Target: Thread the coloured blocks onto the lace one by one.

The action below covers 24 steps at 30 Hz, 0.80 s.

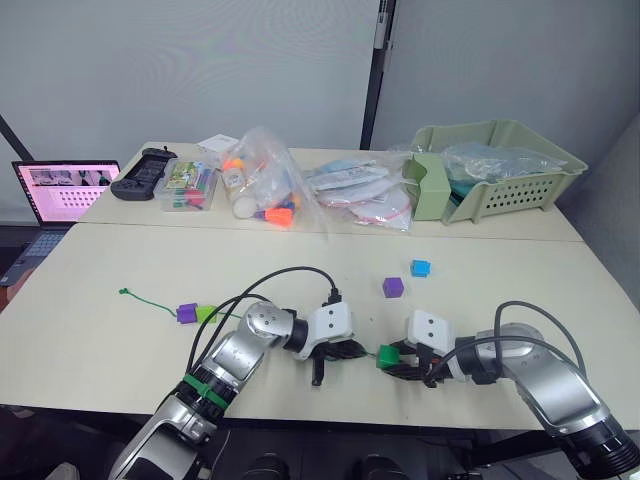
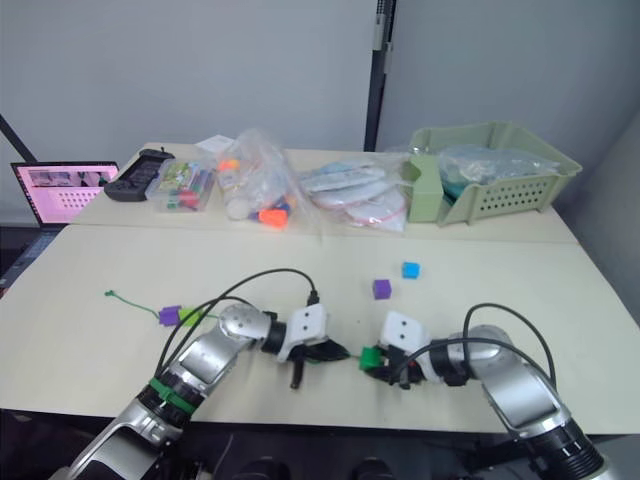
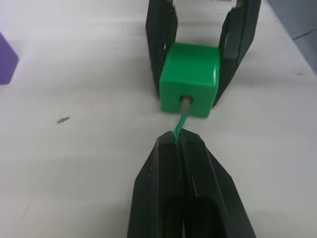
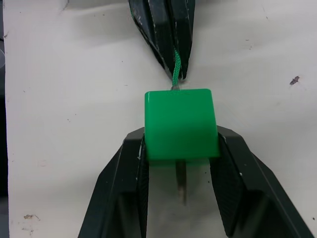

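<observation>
My left gripper is shut on the thin green lace just behind its stiff tip. My right gripper is shut on the green block, holding it low over the table. The lace enters the block's hole, and the pale tip pokes out the far side between the right fingers. Further back along the lace sit a purple block and a lime block. A second purple block and a blue block lie loose on the table beyond the grippers.
At the back stand a green basket, plastic bags of parts, a clear box and a black controller. A laptop sits far left. Thick black cables loop over my left arm.
</observation>
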### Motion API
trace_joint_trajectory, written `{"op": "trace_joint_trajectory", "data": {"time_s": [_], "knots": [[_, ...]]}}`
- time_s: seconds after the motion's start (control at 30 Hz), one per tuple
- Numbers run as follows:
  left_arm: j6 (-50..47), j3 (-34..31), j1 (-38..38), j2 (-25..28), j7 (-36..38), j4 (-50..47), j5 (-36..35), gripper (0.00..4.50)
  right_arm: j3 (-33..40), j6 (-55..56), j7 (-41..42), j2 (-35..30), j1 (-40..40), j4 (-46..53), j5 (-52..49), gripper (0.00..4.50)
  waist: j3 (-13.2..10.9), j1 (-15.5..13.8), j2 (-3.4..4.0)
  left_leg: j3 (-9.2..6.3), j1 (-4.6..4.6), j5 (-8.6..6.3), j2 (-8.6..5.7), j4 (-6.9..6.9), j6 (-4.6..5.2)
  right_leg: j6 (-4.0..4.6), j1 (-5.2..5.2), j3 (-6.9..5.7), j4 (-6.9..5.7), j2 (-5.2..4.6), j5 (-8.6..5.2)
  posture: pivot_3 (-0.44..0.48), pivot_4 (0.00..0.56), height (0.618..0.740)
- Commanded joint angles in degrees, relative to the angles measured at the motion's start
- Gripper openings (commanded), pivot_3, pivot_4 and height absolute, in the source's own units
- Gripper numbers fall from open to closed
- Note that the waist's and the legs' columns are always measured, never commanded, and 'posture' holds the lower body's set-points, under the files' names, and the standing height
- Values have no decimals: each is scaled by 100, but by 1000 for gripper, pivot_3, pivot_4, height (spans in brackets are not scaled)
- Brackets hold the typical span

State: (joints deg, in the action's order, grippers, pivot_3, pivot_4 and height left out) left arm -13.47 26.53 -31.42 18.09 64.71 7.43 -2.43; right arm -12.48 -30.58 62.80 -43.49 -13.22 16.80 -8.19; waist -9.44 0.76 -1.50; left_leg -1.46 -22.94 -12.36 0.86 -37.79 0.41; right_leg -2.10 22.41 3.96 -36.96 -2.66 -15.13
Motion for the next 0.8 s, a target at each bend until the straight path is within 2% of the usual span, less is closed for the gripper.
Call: {"op": "trace_joint_trajectory", "data": {"time_s": [0.03,0.13,0.3,0.53,0.6,0.77,0.8], "knots": [[-42,123,-129,-195,-25,-183,-28,0,-167,-90,53,-29,81,44,-80,1194,0,0,0,0,0,0,0,0,0,0,0,0,0,0,0,0,150,740],[-42,214,-189,-338,-37,-143,17,0,-182,-82,54,-18,64,33,-72,1194,0,0,0,0,0,0,0,0,0,0,0,0,0,0,0,0,150,740],[-296,281,-229,-286,-62,-206,128,0,-196,-74,46,10,36,19,-62,1194,0,-8,0,0,2,0,-2,-1,0,-1,-3,0,1,0,-1,0,150,740],[-632,86,-276,-29,151,-448,-83,2091,-87,-149,8,73,125,151,-239,1194,0,0,0,-1,0,0,-1,-1,0,-1,0,0,0,1,-1,0,150,740],[-728,66,-293,61,220,-573,-145,2779,68,-171,-87,94,179,258,-352,2201,0,0,0,-1,-1,0,1,-1,0,-1,1,0,0,1,0,0,150,740],[-837,119,-420,95,159,-732,-103,4429,541,-185,-177,-69,435,626,-655,3848,-1,-7,0,-1,-8,0,-1,-1,0,-1,7,0,-2,0,-1,0,150,740],[-827,177,-451,54,91,-703,-37,4500,665,-132,-175,-135,543,716,-696,4185,-1,-20,0,-1,-10,0,-2,-3,0,-1,8,1,-2,-1,-1,0,150,740]]}}
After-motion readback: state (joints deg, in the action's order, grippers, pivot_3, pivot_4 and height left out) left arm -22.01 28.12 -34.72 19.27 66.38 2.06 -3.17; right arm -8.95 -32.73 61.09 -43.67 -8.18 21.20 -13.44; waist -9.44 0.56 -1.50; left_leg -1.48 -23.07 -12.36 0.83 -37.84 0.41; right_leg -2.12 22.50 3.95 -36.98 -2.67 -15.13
